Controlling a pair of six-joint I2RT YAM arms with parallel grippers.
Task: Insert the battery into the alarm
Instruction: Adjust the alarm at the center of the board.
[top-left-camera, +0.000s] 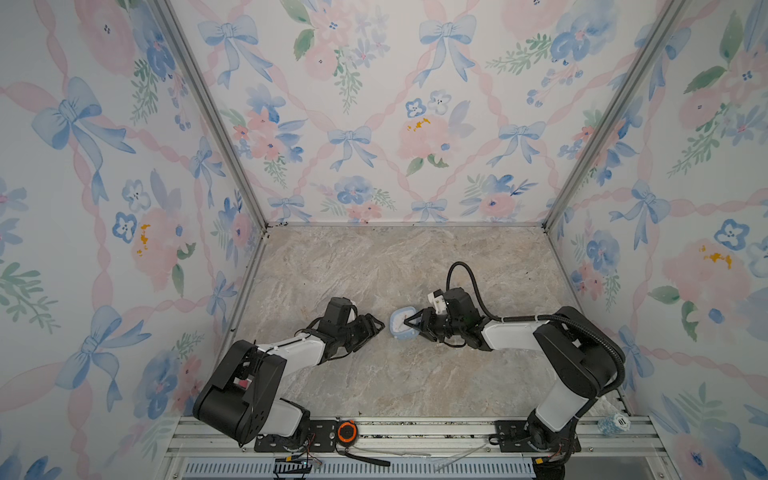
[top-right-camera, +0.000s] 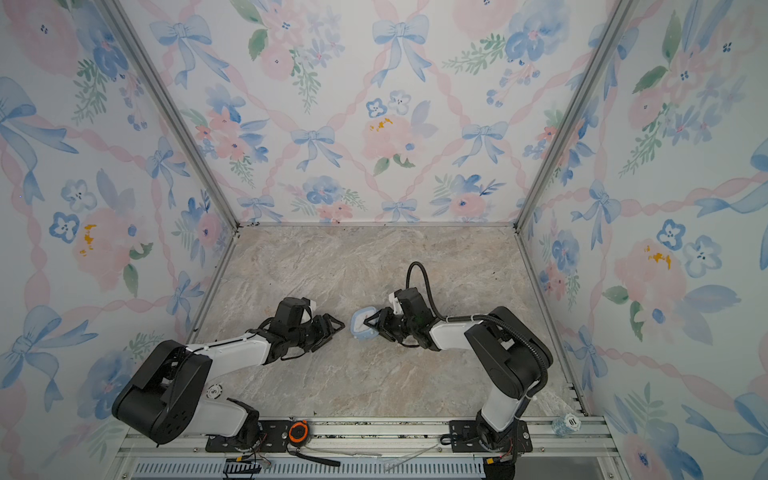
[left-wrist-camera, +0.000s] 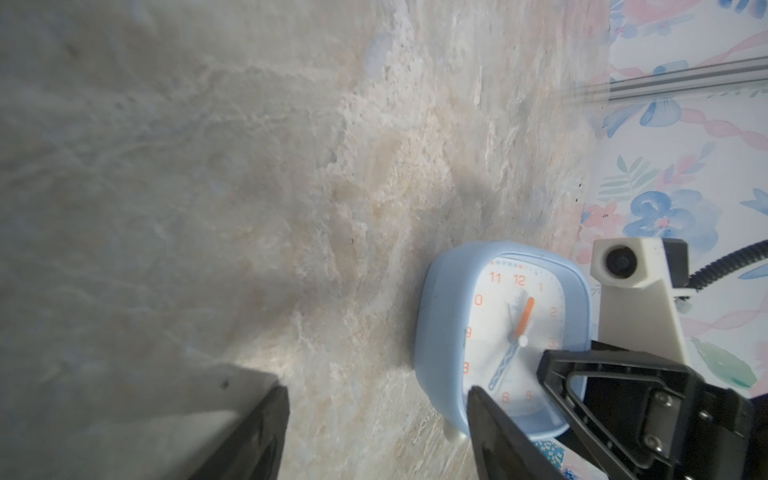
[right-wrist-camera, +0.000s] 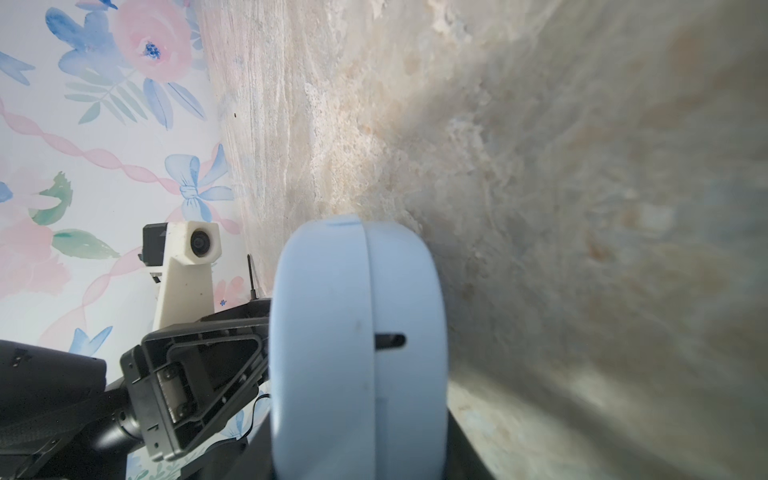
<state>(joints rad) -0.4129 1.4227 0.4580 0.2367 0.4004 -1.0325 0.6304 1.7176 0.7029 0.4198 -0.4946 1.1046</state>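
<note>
The alarm (top-left-camera: 400, 325) (top-right-camera: 360, 325) is a pale-blue clock held tilted, face up, over the middle of the marble table. My right gripper (top-left-camera: 412, 326) (top-right-camera: 372, 326) is shut on it, one finger across the white face (left-wrist-camera: 511, 332) and one behind. In the right wrist view its blue side (right-wrist-camera: 357, 332) fills the space between the jaws of the right gripper (right-wrist-camera: 359, 440). My left gripper (top-left-camera: 379, 326) (top-right-camera: 340, 327) (left-wrist-camera: 378, 390) is open and holds nothing. It sits just left of the clock, one fingertip (left-wrist-camera: 482, 403) in front of the clock's lower edge. The battery is out of view.
Floral walls close in the table on three sides. On the front rail lie an orange-and-black round tool (top-left-camera: 346, 431) and a blue patterned roll (top-left-camera: 614, 424). A white disc (top-right-camera: 214, 390) lies by the left arm's base.
</note>
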